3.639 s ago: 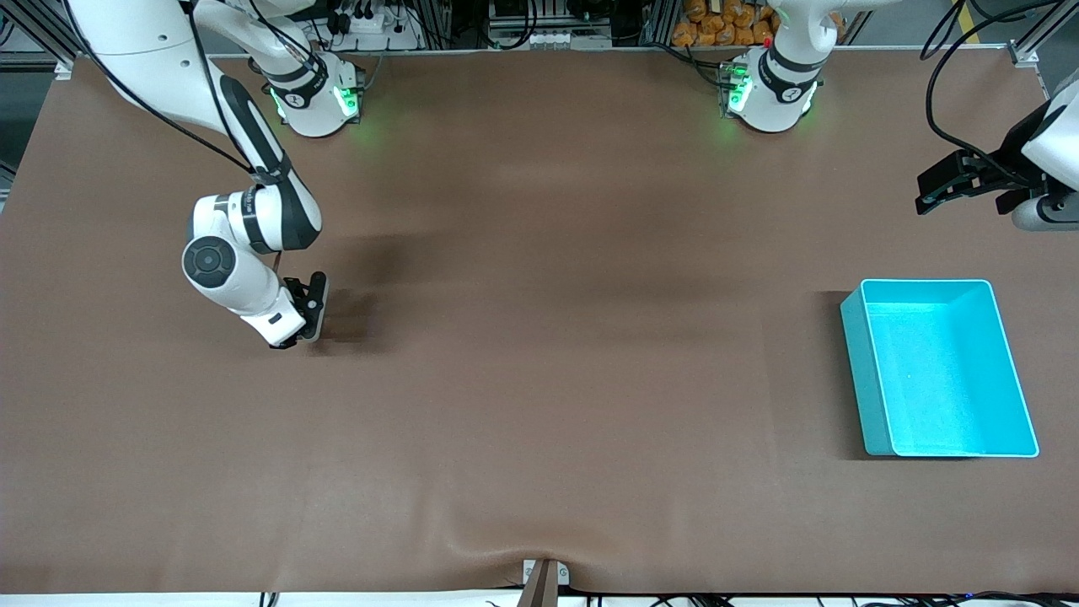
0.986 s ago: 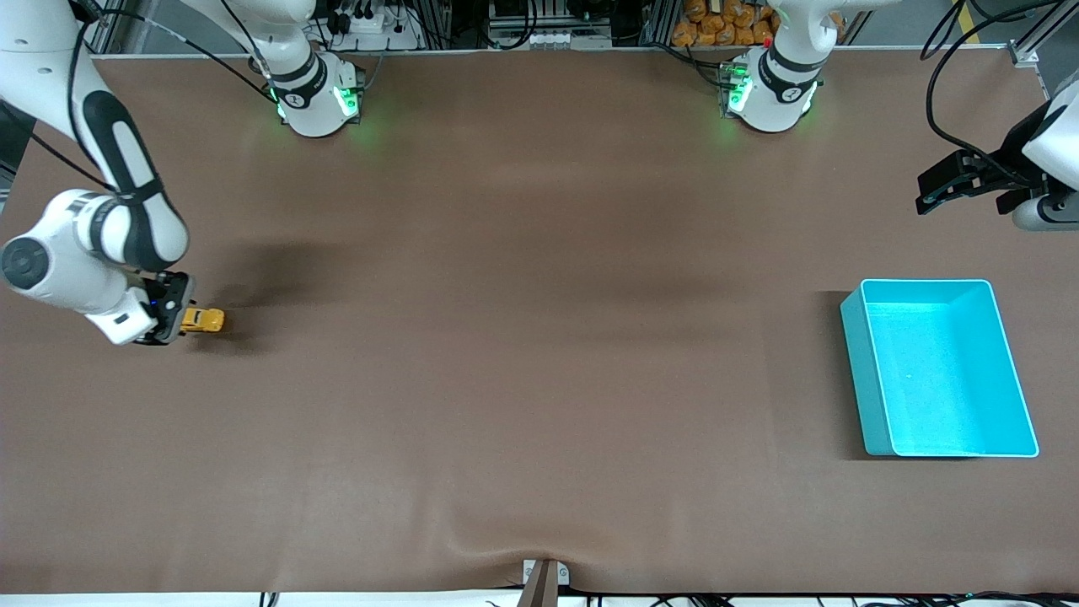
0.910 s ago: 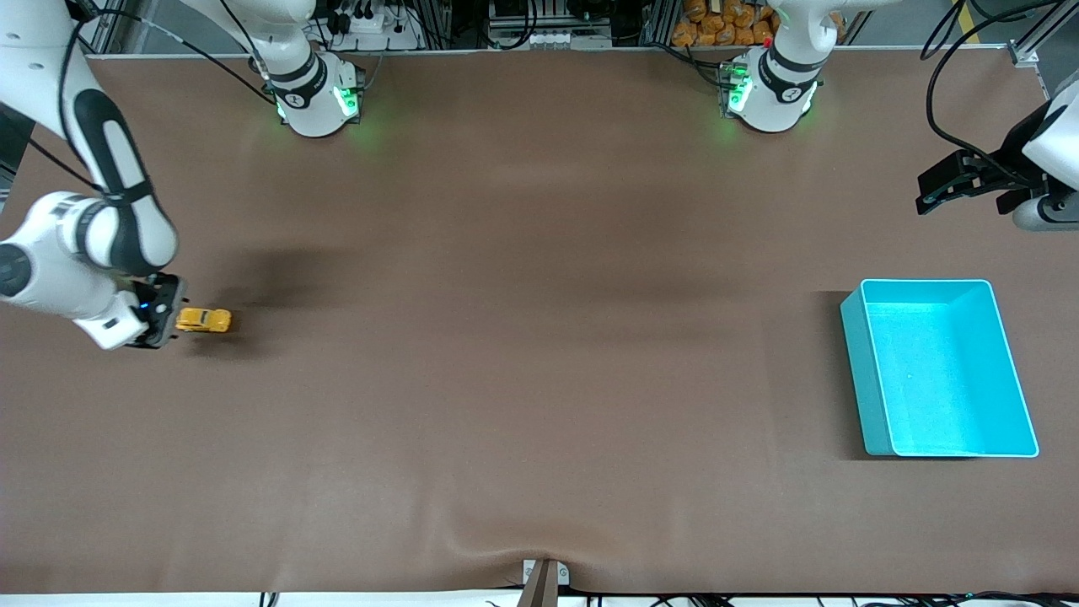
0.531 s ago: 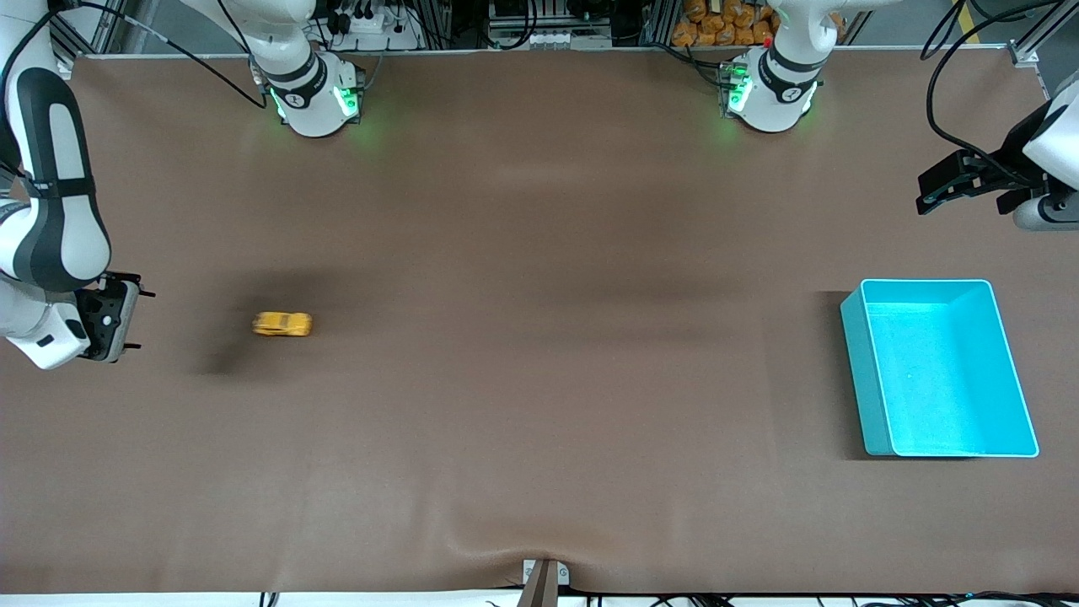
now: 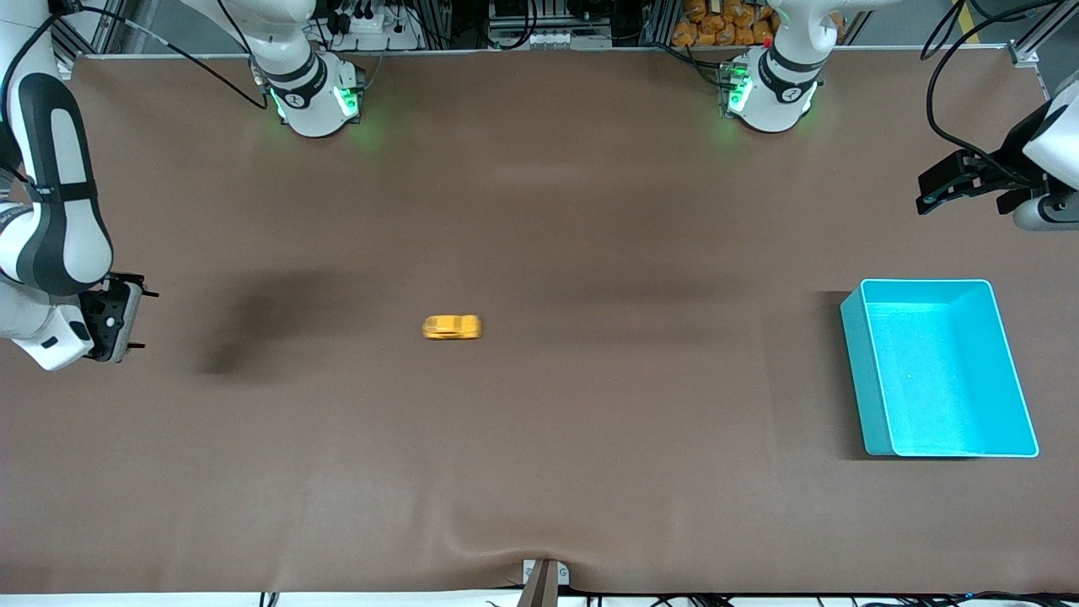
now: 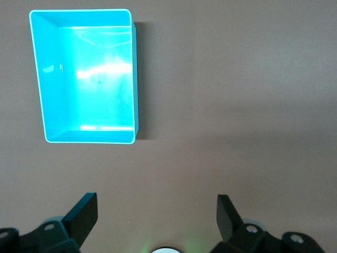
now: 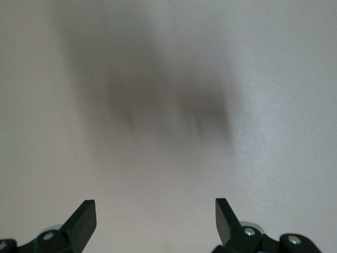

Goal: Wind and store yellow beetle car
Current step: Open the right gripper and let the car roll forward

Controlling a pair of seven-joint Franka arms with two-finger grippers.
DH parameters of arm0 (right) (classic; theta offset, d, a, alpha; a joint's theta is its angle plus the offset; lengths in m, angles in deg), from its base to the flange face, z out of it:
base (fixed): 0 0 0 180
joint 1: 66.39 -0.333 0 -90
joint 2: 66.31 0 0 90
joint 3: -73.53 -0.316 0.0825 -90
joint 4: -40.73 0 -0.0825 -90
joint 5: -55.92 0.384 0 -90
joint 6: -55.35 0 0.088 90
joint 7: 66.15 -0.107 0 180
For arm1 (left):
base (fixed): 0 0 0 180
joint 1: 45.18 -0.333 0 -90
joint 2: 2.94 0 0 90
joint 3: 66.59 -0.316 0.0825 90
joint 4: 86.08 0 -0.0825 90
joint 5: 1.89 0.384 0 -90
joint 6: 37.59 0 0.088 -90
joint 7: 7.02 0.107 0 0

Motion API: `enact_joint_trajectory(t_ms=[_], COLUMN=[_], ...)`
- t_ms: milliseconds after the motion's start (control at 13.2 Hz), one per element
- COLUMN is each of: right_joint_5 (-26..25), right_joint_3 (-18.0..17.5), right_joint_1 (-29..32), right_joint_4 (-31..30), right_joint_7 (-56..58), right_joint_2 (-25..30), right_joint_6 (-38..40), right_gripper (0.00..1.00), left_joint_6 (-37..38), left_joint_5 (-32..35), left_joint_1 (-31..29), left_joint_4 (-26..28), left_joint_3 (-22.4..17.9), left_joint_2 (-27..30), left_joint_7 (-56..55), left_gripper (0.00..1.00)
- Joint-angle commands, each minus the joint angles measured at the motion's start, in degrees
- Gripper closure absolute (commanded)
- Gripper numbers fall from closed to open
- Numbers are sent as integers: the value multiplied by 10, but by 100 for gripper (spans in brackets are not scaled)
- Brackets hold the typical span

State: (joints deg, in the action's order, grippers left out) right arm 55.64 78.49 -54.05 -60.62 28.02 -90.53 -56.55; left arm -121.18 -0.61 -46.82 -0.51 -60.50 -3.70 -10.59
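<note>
Yellow beetle car (image 5: 452,327) mid-table; L gripper (image 6: 157,211) & R gripper (image 7: 155,216) fingers spread.

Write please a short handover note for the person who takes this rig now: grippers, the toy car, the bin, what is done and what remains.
Right gripper: open, empty, over the right arm's end of the table.
Left gripper: open, empty, waiting above the cyan plastic bin.
Small yellow beetle toy car: alone mid-table, blurred, between right gripper and bin.
Done: car is out of the gripper.
Left: pick up the car and put it in the empty bin.
</note>
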Motion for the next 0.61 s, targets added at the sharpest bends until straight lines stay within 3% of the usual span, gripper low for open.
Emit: enact_joint_trajectory(t_ms=[0,531], right_joint_5=[9,11], right_joint_3=[-3,-3], right_joint_1=[5,5], right_joint_4=[8,5], right_joint_7=[10,5], right_joint_2=[-3,-3], right_joint_6=[12,18], right_gripper=[0,0], left_joint_6=[-1,-1], left_joint_5=[14,14], left_joint_1=[-2,-2], left_joint_4=[-1,-1], left_joint_3=[2,2], left_joint_2=[3,3], left_joint_7=[10,10], left_gripper=[0,0])
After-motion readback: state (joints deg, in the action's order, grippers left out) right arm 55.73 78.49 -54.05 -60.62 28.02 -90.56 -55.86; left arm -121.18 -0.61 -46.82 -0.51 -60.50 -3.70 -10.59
